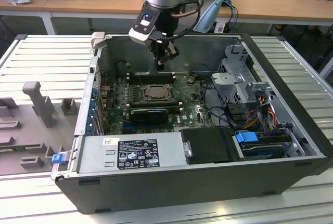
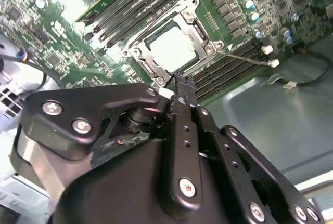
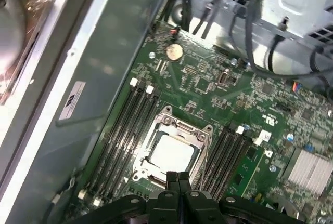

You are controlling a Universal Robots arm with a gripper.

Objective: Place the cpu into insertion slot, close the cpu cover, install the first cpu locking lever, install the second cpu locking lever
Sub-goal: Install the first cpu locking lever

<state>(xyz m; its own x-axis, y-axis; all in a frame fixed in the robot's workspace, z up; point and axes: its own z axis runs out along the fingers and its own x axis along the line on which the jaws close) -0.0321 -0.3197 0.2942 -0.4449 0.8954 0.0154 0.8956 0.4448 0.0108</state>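
Well off to the exterior view's left of the insertion slot [image 1: 151, 93], some grey plastic fixtures [image 1: 36, 99] are sitting on the bench doing nothing. The computer case [image 1: 182, 187] is lying on its side with the panel off, I'm guessing so the board is facing up and the arm can come straight down at the slot.

The cpu [image 3: 171, 154] is sitting flat in the slot, and the cpu cover [image 3: 182, 126] looks to be lying down around its edges, probably pinning it in place. The gripper [image 3: 178, 178] is hovering several cm above the slot, fingers pinched together with nothing between them that I can see. To the exterior view's right of the slot, the metal drive cage [image 1: 239, 73] is standing well clear.
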